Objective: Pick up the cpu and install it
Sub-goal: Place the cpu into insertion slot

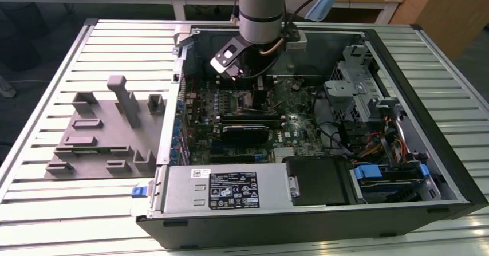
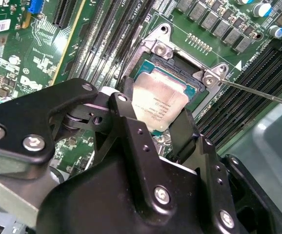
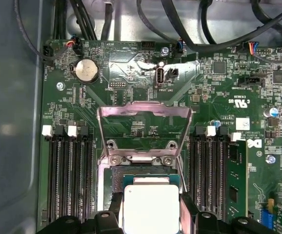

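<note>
One gripper (image 2: 155,111), its two fingers (image 2: 184,131) pinching the single cpu (image 2: 161,100) by opposite edges, holds it at the one open socket (image 2: 179,73), load plate (image 3: 143,109) raised, in the far half of the case (image 1: 229,226).

You have one silver-grey square cpu (image 3: 151,207), one black two-fingered gripper (image 2: 156,105), one round silver coin battery (image 3: 86,70), one bare-metal hinged socket frame (image 3: 145,109), one open black computer case (image 1: 306,230) and, at nine o'clock from it in the exterior view, one grey plastic tray block (image 1: 91,147).
</note>
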Available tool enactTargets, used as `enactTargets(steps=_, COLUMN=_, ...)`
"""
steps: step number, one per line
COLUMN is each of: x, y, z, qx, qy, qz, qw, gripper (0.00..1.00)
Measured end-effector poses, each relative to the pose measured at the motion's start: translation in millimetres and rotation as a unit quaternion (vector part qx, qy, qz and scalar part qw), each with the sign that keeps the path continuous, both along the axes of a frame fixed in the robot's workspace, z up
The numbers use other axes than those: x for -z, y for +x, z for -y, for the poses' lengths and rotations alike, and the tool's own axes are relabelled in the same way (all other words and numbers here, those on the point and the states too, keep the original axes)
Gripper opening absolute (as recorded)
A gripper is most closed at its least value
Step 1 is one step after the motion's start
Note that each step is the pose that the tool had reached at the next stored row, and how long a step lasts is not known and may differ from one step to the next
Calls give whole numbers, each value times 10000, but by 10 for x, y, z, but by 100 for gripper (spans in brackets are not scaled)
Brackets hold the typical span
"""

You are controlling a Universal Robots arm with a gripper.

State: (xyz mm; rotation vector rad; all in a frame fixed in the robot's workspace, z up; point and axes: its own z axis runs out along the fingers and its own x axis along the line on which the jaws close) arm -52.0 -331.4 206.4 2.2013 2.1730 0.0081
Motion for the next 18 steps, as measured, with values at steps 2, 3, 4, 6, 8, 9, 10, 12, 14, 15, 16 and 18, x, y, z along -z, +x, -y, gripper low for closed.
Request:
enactTargets(steps=2, x=8, y=0, z=-4, qx=0, qy=23, qz=0, qw=10000, gripper=54)
enactTargets(steps=3, x=10, y=1, z=-6, qx=0, qy=28, qz=0, qw=10000, gripper=54)
enactTargets(steps=4, x=14, y=1, z=-7, qx=-1, qy=31, qz=1, qw=10000, gripper=54)
enactTargets(steps=6, x=29, y=0, z=-7, qx=2, qy=31, qz=0, qw=10000, gripper=54)
enactTargets(steps=8, x=43, y=0, z=-8, qx=5, qy=30, qz=0, qw=10000, gripper=54)
enactTargets(steps=9, x=48, y=0, z=-8, qx=6, qy=30, qz=0, qw=10000, gripper=54)
enactTargets(steps=10, x=52, y=0, z=-8, qx=7, qy=31, qz=0, qw=10000, gripper=54)
enactTargets(steps=12, x=68, y=-1, z=-13, qx=14, qy=32, qz=0, qw=10000, gripper=54)
enactTargets(steps=14, x=78, y=-1, z=-22, qx=18, qy=34, qz=0, qw=10000, gripper=54)
enactTargets(steps=15, x=82, y=-2, z=-26, qx=19, qy=35, qz=0, qw=10000, gripper=54)
enactTargets(steps=16, x=85, y=-2, z=-29, qx=21, qy=36, qz=1, qw=10000, gripper=54)
enactTargets(steps=18, x=95, y=-2, z=-31, qx=24, qy=36, qz=0, qw=10000, gripper=54)
